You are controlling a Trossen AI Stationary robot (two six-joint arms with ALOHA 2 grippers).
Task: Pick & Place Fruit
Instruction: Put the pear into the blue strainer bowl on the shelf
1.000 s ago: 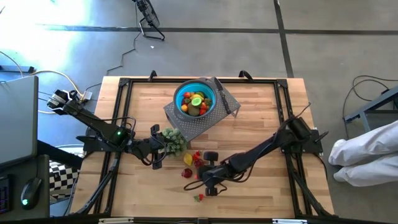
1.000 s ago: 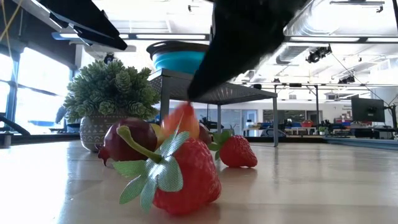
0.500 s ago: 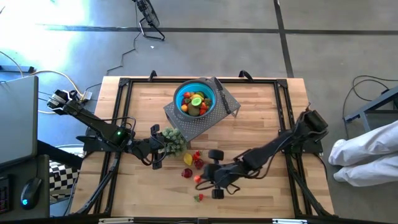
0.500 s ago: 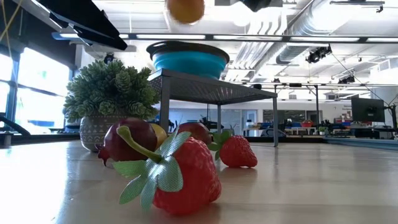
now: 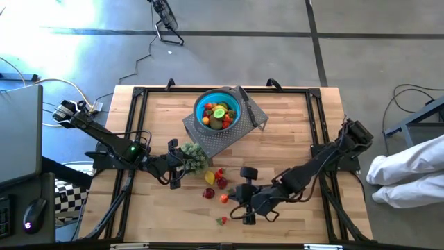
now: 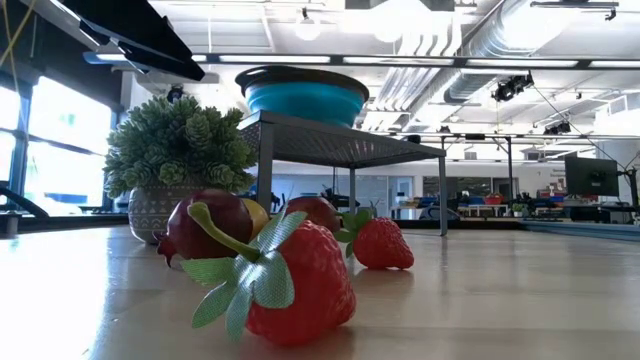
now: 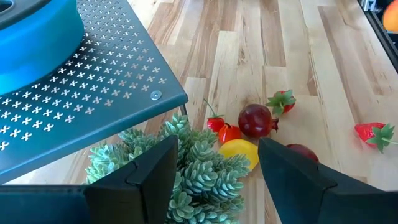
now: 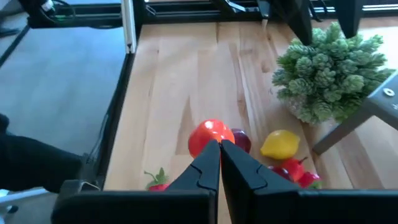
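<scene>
Your right end effector is pinching an orange fruit at 6 o'clock on the surface, while the left end effector sits spread at 9.

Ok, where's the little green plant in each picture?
High view: plant left of centre, touching the grey stand's near corner.
Low view: plant at left, beside the stand.
Left wrist view: plant close up, partly under the stand.
Right wrist view: plant by the stand's corner.
Shared landmark: the grey stand.
</scene>
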